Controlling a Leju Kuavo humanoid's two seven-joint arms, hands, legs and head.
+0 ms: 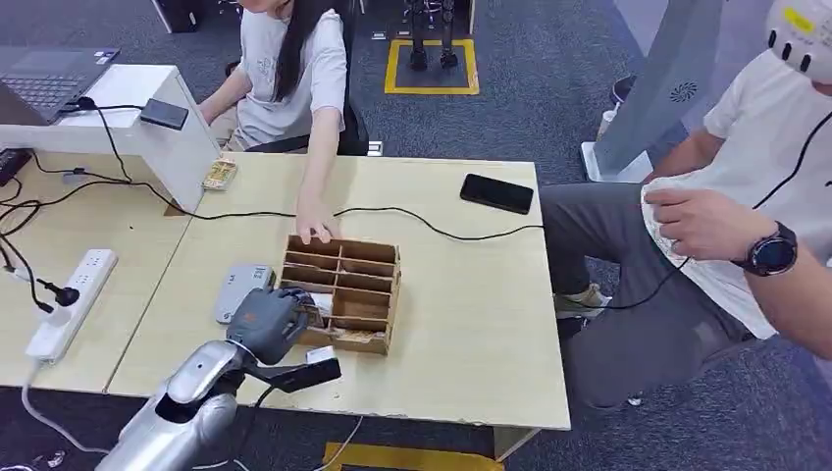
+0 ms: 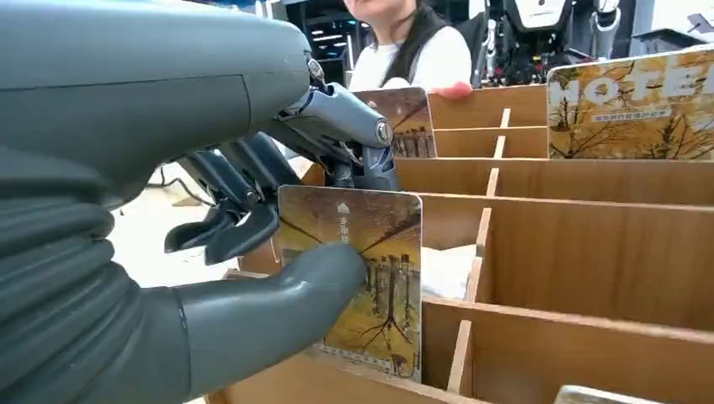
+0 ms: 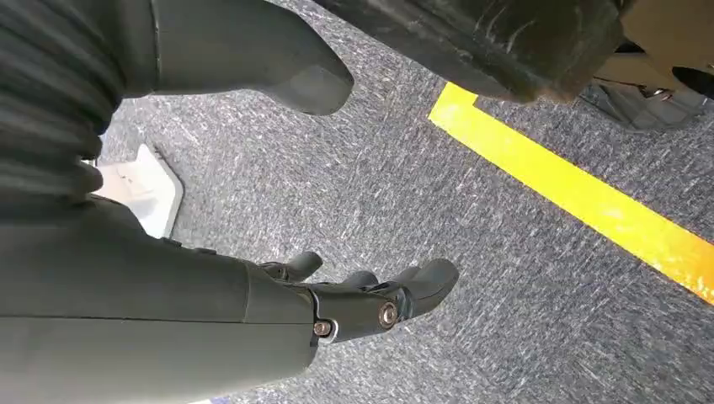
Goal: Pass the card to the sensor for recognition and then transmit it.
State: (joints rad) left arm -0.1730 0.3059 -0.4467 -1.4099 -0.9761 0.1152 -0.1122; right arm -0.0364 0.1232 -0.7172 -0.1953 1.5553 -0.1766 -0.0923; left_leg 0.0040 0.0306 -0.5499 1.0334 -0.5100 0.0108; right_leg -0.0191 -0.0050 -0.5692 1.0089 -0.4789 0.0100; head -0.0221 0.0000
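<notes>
My left hand (image 2: 253, 252) pinches a card (image 2: 370, 278) between thumb and fingers, standing upright in a near compartment of the wooden divider box (image 1: 343, 292) on the table (image 1: 471, 324). The card's small print is too blurred to read. Another card (image 2: 631, 105) further back shows the letters "HOTE". A person's hand (image 1: 316, 228) rests on the box's far edge. My right hand (image 3: 370, 303) hangs over grey carpet (image 3: 471, 252), fingers loosely apart, holding nothing. The sensor (image 1: 240, 290) lies just left of the box.
</notes>
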